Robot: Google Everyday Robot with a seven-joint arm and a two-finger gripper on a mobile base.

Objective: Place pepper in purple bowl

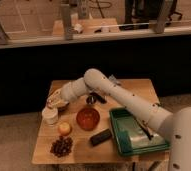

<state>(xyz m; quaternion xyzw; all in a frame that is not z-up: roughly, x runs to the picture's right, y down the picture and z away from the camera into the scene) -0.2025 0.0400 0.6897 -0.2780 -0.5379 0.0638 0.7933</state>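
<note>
The purple bowl sits at the table's left side, mostly covered by my arm; only a dark sliver of it shows. My gripper is raised over the bowl's left part, above the small white bowl. The pepper does not show in this view; it is hidden at or under the gripper, and I cannot tell whether it is held.
An orange-red bowl stands mid-table, with a yellow-orange fruit and dark grapes in front left. A dark bar lies beside a green tray at the right. A crumpled packet is at the back.
</note>
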